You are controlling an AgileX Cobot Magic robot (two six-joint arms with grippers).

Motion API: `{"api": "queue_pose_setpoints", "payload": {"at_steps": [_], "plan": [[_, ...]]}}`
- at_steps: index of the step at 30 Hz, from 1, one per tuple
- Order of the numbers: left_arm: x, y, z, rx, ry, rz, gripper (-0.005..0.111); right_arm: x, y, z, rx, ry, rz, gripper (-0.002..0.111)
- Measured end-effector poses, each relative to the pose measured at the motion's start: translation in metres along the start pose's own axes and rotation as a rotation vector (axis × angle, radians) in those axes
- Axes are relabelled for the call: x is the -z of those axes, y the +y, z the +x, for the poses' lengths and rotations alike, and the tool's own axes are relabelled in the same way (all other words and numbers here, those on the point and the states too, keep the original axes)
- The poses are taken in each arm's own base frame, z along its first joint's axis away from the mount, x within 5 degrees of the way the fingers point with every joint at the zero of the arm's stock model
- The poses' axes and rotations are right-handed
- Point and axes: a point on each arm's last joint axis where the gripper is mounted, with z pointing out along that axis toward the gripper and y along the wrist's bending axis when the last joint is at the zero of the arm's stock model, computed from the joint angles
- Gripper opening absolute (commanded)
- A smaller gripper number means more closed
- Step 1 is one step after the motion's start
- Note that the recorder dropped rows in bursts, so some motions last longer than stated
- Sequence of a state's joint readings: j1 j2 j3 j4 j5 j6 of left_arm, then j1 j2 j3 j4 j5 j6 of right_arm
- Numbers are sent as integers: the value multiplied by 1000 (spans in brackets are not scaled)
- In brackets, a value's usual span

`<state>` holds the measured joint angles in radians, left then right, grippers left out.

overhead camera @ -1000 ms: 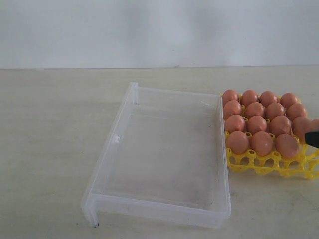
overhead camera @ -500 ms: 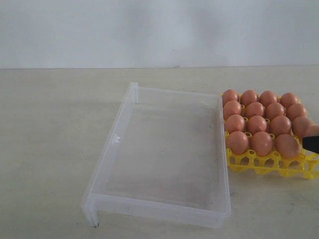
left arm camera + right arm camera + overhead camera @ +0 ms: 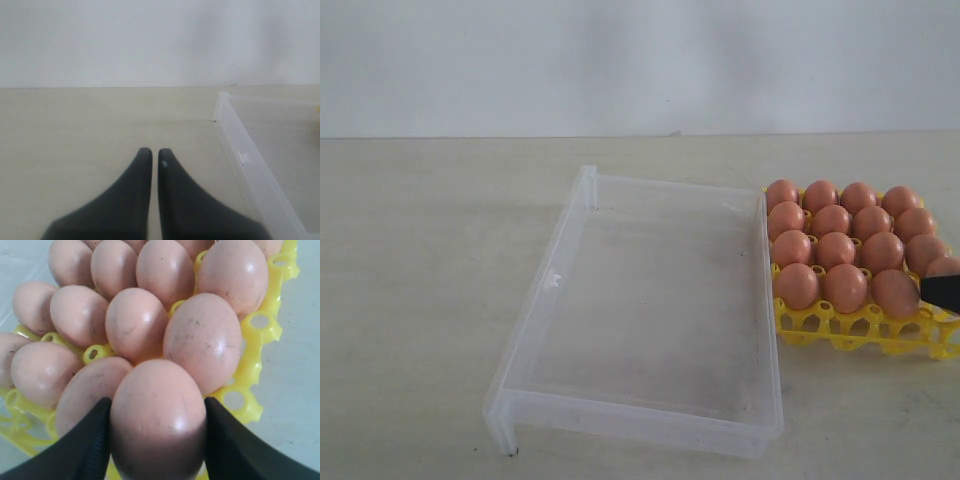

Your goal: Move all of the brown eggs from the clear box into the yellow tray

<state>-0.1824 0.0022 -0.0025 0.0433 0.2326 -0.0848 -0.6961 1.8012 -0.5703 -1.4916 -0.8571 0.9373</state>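
The clear box [image 3: 650,300] lies in the middle of the table with no eggs in it. To its right stands the yellow tray [image 3: 860,330], its cells filled with several brown eggs [image 3: 835,250]. My right gripper [image 3: 157,440] is shut on one brown egg [image 3: 159,415] and holds it just above the tray's right end; only a black fingertip [image 3: 946,290] shows in the exterior view. My left gripper [image 3: 155,155] is shut and empty, well above bare table beside the clear box's wall [image 3: 240,155].
A pale wall [image 3: 640,60] stands behind the beige table [image 3: 420,300]. The yellow tray sits tight against the box's right wall, near the right edge of the exterior view.
The right gripper with its egg has sunk a little lower toward the tray's right end. The box, tray and other eggs have not moved.
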Motion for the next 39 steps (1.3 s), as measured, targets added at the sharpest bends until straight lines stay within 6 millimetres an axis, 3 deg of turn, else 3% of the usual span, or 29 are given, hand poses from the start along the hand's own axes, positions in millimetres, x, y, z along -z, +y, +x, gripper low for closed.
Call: {"api": "queue_pose_setpoints", "payload": {"at_steps": [3, 5, 16, 22, 24, 26, 28, 29, 34, 39], "plan": [[0, 0, 0, 0, 0, 0, 4, 0, 0, 0, -15, -3, -1, 46], [0, 0, 0, 0, 0, 0, 4, 0, 0, 0, -20, -4, 0, 55], [0, 0, 0, 0, 0, 0, 4, 0, 0, -2, -16, -17, -5, 57], [0, 0, 0, 0, 0, 0, 4, 1, 3, -11, -68, -121, -33, 56], [0, 0, 0, 0, 0, 0, 4, 3, 5, -17, -75, -169, -47, 52], [0, 0, 0, 0, 0, 0, 4, 7, 8, -25, -69, -216, -56, 40], [0, 0, 0, 0, 0, 0, 4, 13, 13, -32, -78, -244, -61, 7], [0, 0, 0, 0, 0, 0, 4, 17, 16, -35, -84, -248, -68, 0], [0, 0, 0, 0, 0, 0, 4, 34, 30, -46, -82, -147, -57, 0], [0, 0, 0, 0, 0, 0, 4, 59, 30, -62, -160, -85, 192, 0]]}}
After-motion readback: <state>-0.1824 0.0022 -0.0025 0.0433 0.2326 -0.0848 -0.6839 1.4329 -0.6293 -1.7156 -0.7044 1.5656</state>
